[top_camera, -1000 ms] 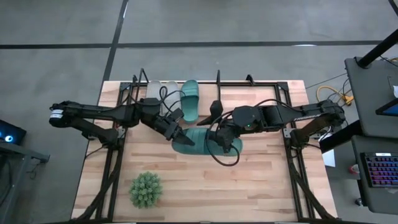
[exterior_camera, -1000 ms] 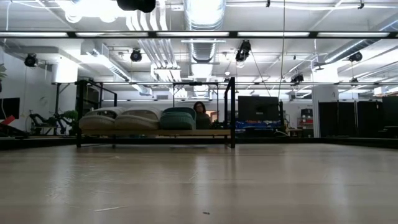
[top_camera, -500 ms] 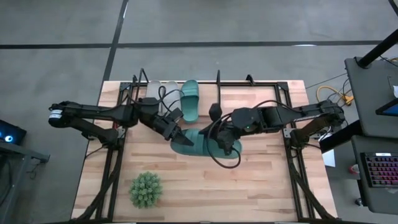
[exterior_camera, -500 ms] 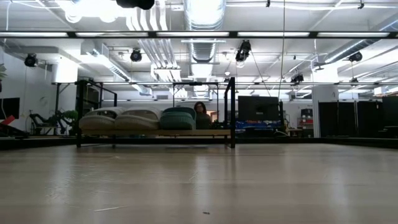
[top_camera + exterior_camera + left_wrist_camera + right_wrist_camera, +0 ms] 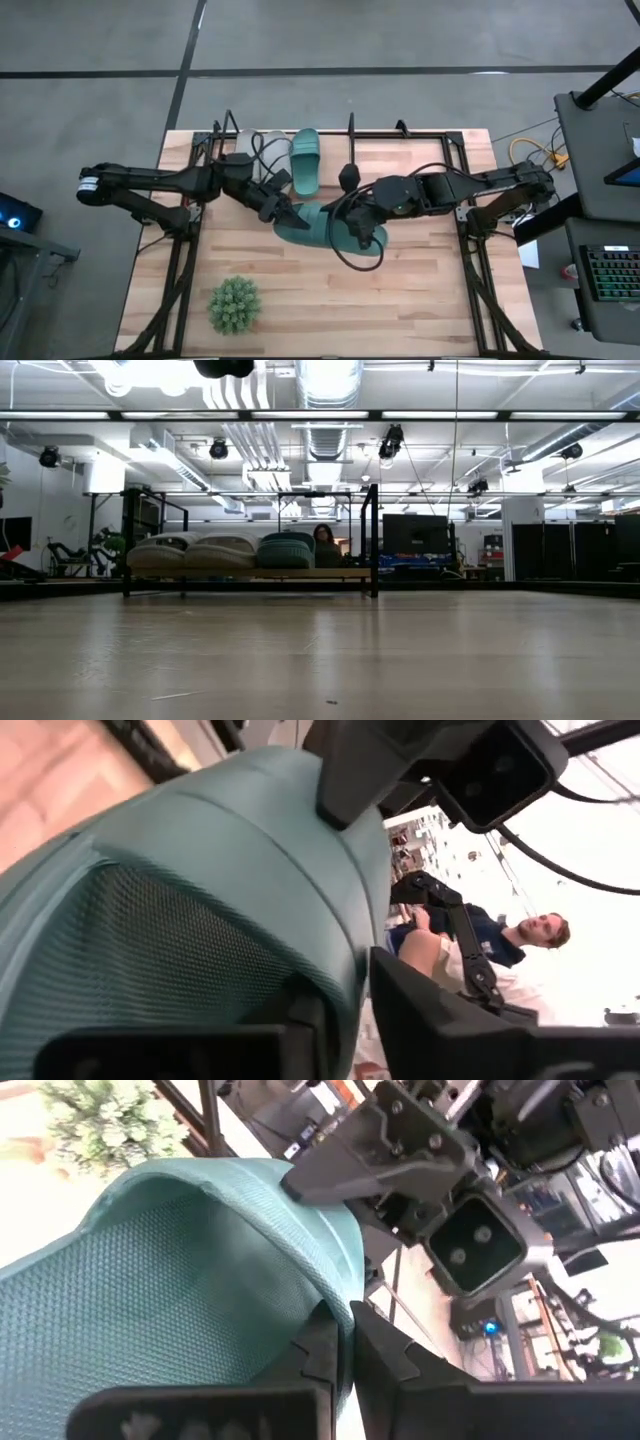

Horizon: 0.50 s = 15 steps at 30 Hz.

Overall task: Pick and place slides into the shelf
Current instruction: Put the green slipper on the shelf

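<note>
- Slides: 4 total, 3 on the shelf [image 5: 350,135] at the back edge of the counter [image 5: 420,300], 1 held mid-counter.
- Plant [image 5: 235,305]: front-left of the counter, well apart from the slides and both arms.
- Left arm: reaches in from the left edge. Left jaws are at the left end of the held teal slide [image 5: 315,225]. In the left wrist view its rim [image 5: 250,870] runs down between the two dark fingers [image 5: 440,1030], so the jaws look clenched on it.
- Grey slides [image 5: 247,145]: a pair side by side at the shelf's left end, partly under the left arm's cables. In the low view they show as two pale humps [image 5: 190,550] on the wood board [image 5: 250,573].
- Shelved teal slide [image 5: 306,160]: just right of the grey pair, lying lengthwise front to back, its front end sticking out past the shelf towards the held slide. In the low view [image 5: 287,550] it sits touching the grey ones.
- Held teal slide: approx. centre of the counter, just in front of the shelf, lying crosswise between the two arms, left jaws at its left end, right jaws near its middle.
- Right arm: reaches in from the right edge, w/ a cable loop hanging in front. Right jaws are near the slide's middle. The right wrist view has the fingers [image 5: 400,1370] pinched tight on the slide's thin edge [image 5: 200,1280].
- Person [image 5: 323,540]: in the room behind the shelf.
</note>
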Available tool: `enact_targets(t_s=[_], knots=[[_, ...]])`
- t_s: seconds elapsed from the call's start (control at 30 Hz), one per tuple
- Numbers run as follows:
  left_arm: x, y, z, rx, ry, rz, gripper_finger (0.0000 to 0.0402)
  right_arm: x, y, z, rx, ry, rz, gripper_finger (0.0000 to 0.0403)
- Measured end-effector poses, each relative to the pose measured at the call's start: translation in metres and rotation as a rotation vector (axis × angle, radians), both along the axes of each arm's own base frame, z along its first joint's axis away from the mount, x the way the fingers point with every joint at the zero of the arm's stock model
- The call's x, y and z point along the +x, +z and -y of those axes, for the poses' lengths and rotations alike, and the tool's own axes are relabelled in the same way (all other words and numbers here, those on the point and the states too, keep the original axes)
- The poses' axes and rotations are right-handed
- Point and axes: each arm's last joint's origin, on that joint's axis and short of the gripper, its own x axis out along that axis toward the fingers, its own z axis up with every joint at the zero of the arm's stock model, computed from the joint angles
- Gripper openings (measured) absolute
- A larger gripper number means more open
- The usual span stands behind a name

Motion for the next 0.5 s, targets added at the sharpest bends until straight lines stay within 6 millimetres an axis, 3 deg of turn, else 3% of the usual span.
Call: enact_targets(t_s=[0.27, 0.5], knots=[[-0.007, 0.004, -0.016, 0.096, 0.048, 0.062, 0.0112, -0.002, 0.001, 0.003, 0.003, -0.069, 0.001, 0.0009], [-0.021, 0.012, -0.033, 0.236, 0.111, 0.153, 0.0125, -0.003, 0.002, 0.006, -0.005, -0.144, 0.01, 0.0009]])
